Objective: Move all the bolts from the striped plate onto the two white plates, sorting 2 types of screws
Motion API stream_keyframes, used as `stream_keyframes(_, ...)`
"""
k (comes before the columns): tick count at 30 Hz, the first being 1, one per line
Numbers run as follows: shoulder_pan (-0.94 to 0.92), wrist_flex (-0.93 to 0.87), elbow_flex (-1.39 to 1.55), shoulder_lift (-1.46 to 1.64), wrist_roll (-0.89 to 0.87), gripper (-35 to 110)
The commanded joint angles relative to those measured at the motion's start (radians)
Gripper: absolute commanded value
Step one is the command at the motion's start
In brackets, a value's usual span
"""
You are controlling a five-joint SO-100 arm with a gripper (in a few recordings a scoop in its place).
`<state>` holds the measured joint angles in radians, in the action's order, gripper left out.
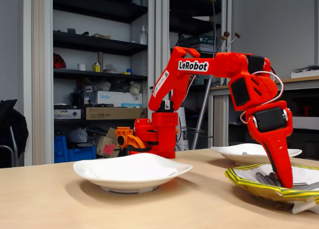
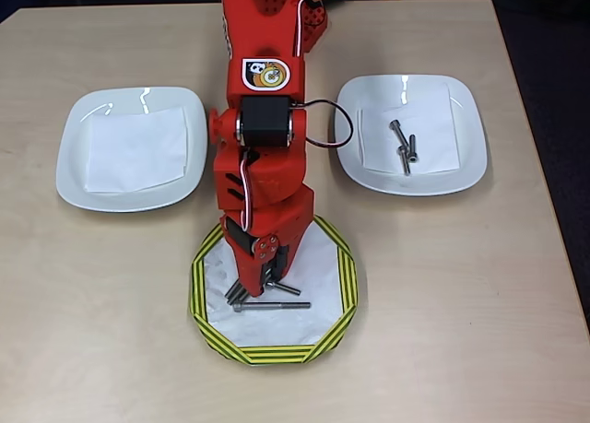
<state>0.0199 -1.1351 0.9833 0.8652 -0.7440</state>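
Pale wood table (image 2: 442, 285), cluttered shelves (image 1: 99, 64) behind: my gripper (image 2: 255, 287) dips among dull steel bolts (image 2: 272, 305) on the octagonal striped plate (image 2: 343, 285); jaw state unclear.

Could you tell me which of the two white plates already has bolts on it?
The white plate on the right in the overhead view holds short bolts; the left white plate carries none.

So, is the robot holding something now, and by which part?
Cannot be told: the fingers reach among the grey metal bolts on the yellow-striped plate, the grip itself hidden.
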Motion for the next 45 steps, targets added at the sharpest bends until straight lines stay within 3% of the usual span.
stream_keyframes(1,0.012,-0.037,-0.06,-0.014,-0.021,8)
stream_keyframes(6,0.015,-0.069,-0.081,-0.021,-0.057,0)
stream_keyframes(26,0.084,-0.331,-0.094,0.198,-0.161,0)
stream_keyframes(34,0.245,-0.41,0.089,0.422,-0.454,0)
stream_keyframes(45,0.558,-0.195,0.614,0.749,-1.015,0)
